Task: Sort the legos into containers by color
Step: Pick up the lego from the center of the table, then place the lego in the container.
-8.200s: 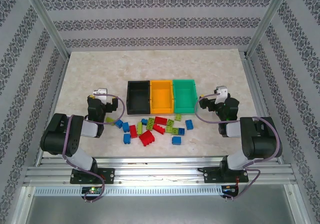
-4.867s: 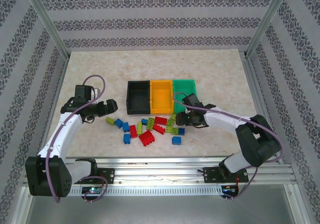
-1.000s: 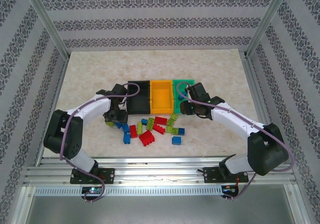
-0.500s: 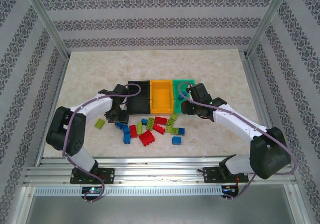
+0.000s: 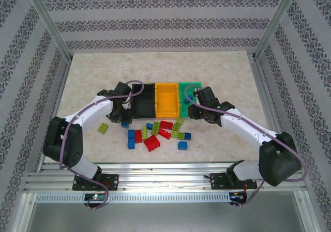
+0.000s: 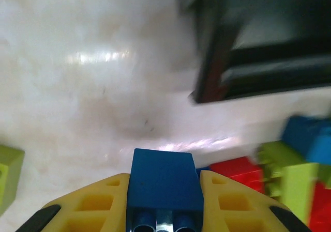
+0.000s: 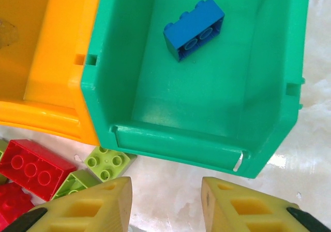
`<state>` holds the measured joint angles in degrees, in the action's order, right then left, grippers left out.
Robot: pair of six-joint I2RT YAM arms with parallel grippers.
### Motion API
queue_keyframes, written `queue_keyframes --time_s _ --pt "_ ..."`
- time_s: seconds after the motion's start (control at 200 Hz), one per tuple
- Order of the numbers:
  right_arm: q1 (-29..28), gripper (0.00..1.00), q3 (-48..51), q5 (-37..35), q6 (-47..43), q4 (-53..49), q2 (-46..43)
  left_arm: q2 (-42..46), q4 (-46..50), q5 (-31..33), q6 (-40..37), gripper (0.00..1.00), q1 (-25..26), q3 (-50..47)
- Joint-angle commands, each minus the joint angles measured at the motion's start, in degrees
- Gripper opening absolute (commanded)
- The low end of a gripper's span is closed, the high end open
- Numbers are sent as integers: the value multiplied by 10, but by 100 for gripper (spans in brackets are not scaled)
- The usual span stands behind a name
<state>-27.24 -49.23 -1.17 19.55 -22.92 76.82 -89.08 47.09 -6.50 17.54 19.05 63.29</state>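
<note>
The counter point(image 5: 155, 66) is surfaced in a pale beige, marble-patterned material, and soft glare point(image 6: 98, 56) is noted on it. It is enclosed on three sides by white walls point(image 5: 165, 22) banded with dark ornamental print. Aluminium posts point(image 5: 49, 25) are set at the rear corners. Slotted aluminium rails point(image 5: 165, 178) are fitted along the near edge, above a plain grey surface point(image 5: 165, 216).

The left arm reaches from its base up and inward, its wrist bent down, so the left gripper point(image 5: 123, 116) hangs well to the left of the orange bin point(image 5: 166, 98), near the black bin's front left corner. Its yellow fingers point(image 6: 85, 207) are clamped on a blue brick point(image 6: 164, 183). The right arm stretches in a long bow from its base, and the right gripper point(image 5: 193, 111) sits by the green bin's near edge, jaws parted with nothing between the fingers point(image 7: 85, 207).
</note>
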Motion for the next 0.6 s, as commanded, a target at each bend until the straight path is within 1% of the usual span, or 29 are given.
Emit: queue_keyframes --time_s 0.0,0.105,0.18,0.24,0.41,0.5,0.595 --pt "5 41 12 -27 13 -5 -25 25 4 -24 16 16 30 72" --pt "30 41 28 -12 30 1 -41 1 -52 -55 33 14 74 135" --pt "45 41 38 0 43 2 -54 -42 -91 -77 41 14 102 184" --pt "52 41 45 5 49 2 -66 -95 -99 -90 39 14 121 243" --pt "63 41 72 20 61 -16 -97 -268 -56 -116 16 14 157 447" --pt "63 41 93 45 77 -19 -116 -356 -22 -128 6 14 171 559" --pt "53 41 128 72 114 -3 -141 -440 23 -128 -2 15 180 675"
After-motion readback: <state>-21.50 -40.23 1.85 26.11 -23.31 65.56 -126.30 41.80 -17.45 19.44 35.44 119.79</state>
